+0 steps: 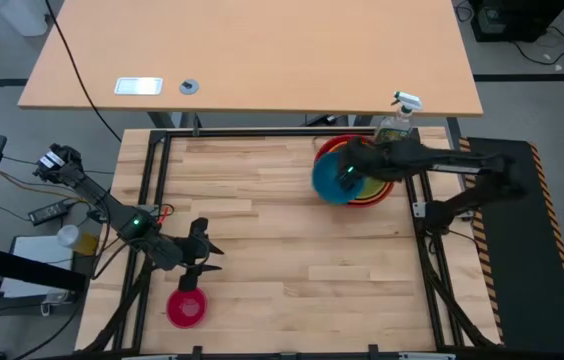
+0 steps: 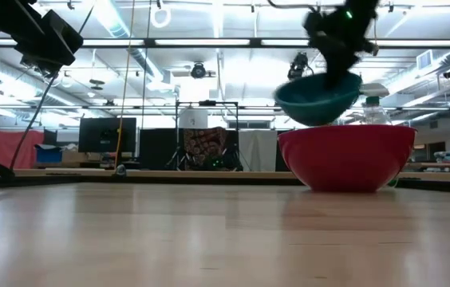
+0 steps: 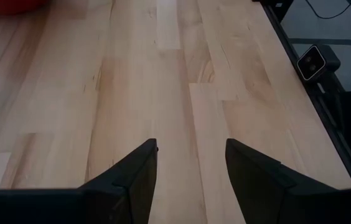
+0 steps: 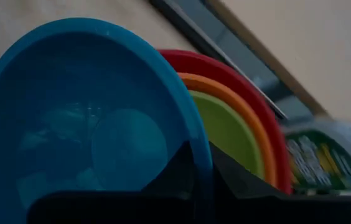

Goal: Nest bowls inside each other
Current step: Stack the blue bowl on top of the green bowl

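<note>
A red bowl (image 1: 380, 190) stands at the table's far right, with an orange bowl (image 4: 238, 106) nested in it and a lime green bowl (image 4: 228, 134) inside that. A blue bowl (image 1: 330, 180) hangs above the stack's left side, with my right gripper (image 4: 203, 180) shut on it. In the low view the blue bowl (image 2: 317, 100) is above the red bowl's rim (image 2: 346, 131). A pink bowl (image 1: 187, 307) rests on its base near the front left edge. My left gripper (image 3: 191, 180) stands open just beyond it, over bare wood. My right gripper pinches the blue bowl's rim (image 4: 201, 152) on the side toward the stack, one finger (image 4: 178, 171) inside the bowl and one (image 4: 231, 177) outside. The fingers slant down from the table's right. The bowl hangs clear of the stack, slightly tilted.
A clear spray bottle (image 1: 398, 118) with a white trigger stands just behind the stack at the far right corner. A black frame (image 1: 262, 133) runs round the table top. Bare wood (image 1: 282, 240) lies between the two arms.
</note>
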Robot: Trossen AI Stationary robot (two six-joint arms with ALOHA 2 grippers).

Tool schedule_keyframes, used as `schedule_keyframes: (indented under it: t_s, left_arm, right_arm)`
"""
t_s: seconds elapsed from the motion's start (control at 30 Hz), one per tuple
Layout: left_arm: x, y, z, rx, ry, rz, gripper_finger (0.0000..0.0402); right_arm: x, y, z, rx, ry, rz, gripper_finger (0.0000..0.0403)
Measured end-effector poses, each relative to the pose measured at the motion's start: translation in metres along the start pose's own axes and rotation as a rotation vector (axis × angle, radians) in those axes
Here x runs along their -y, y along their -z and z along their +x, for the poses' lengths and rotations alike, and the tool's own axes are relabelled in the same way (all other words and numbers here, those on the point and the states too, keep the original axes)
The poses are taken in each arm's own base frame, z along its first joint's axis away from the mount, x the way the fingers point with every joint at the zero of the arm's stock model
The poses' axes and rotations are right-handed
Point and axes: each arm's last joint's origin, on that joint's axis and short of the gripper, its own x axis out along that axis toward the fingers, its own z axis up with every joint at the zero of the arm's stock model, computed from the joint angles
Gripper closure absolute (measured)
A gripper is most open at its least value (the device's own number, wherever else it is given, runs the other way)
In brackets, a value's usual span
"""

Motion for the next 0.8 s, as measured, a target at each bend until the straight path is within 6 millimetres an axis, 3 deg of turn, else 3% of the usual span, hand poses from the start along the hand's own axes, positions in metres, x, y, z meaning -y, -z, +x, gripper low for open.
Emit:
schedule_keyframes:
  t_s: [0.17,0.33,0.53,0.8]
  left_arm:
    - [0.000,0.000,0.000,0.001,0.000,0.000,0.0209]
    - [0.000,0.000,0.000,0.001,0.000,-0.001,0.0209]
    - [0.000,0.000,0.000,0.001,0.000,-0.001,0.0209]
    - [0.000,0.000,0.000,0.004,-0.007,-0.001,0.0209]
  right_arm:
    - [0.042,0.017,0.022,0.020,-0.009,0.195,0.0377]
    - [0.067,0.035,0.051,-0.004,-0.030,0.303,0.0377]
    - [0.073,0.051,0.082,-0.087,-0.058,0.327,0.0372]
    - [0.071,0.055,0.096,-0.166,-0.067,0.284,0.0329]
